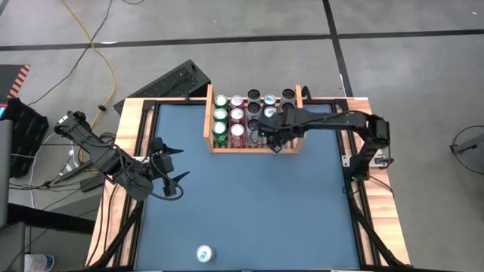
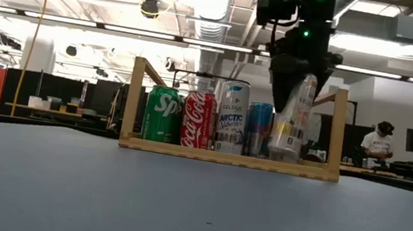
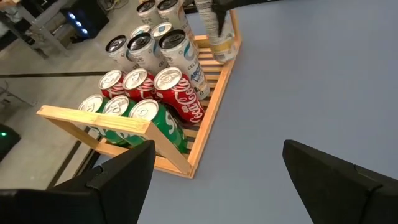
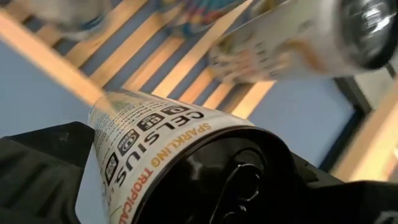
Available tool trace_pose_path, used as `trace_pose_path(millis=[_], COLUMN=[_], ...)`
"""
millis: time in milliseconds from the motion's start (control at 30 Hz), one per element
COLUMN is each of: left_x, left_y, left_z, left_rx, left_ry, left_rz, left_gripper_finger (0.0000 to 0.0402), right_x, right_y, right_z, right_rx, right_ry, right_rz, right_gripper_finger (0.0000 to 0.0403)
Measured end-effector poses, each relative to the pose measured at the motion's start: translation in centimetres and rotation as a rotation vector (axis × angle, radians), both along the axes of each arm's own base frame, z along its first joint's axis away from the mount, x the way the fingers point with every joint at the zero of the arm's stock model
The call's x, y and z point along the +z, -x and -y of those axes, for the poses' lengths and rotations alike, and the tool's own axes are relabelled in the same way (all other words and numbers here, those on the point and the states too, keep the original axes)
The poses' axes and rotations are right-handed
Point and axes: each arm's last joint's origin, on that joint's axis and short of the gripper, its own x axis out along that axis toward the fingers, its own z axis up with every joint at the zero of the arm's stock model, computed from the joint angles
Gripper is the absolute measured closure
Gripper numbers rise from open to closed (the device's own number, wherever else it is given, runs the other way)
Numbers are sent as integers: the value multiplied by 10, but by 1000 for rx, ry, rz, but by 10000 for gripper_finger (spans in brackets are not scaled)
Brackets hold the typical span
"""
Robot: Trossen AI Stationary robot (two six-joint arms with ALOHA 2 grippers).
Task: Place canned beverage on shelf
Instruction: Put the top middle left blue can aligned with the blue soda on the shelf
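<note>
The shelf (image 1: pixel 207 121), a light-wood tray with a slatted base, stands at the table's far middle. It holds rows of upright green, red and white cans (image 1: pixel 237 121). Over its near right corner my right gripper (image 1: pixel 276 143) is shut on a white Celsius can (image 2: pixel 290 127), the canned beverage, which is tilted. My left gripper (image 1: pixel 170 170) hovers open and empty over the table's left side. Another can (image 1: pixel 204 255) stands on its base near the table's near edge. My right gripper pinches the white can's wall near its top end (image 4: pixel 143 143) between its two fingers (image 4: pixel 43 168). The fingers slant down from above. The can hangs tilted below them, its bottom end (image 2: pixel 282 152) low inside the shelf. I cannot tell whether that end touches the slats.
A wooden border (image 1: pixel 128 151) frames the blue table top (image 1: pixel 257 204). The shelf's raised right end wall stands close beside the held can. A blue-and-white can (image 2: pixel 257 129) stands just left of it. The blue top between the shelf and the near edge is bare but for the one can.
</note>
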Motion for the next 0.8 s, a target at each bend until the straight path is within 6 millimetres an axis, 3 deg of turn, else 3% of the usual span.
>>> trace_pose_path(millis=[433, 800], left_x=[0, 0], left_y=[0, 0], left_z=[0, 0], left_rx=[0, 0], left_ry=[0, -1], left_rz=[0, 0], left_gripper_finger=[60, 60], right_x=[9, -35], right_y=[7, -11], right_z=[39, 39], right_rx=[-5, 71], right_ry=[67, 71], right_rz=[-25, -287], right_gripper_finger=[229, 231])
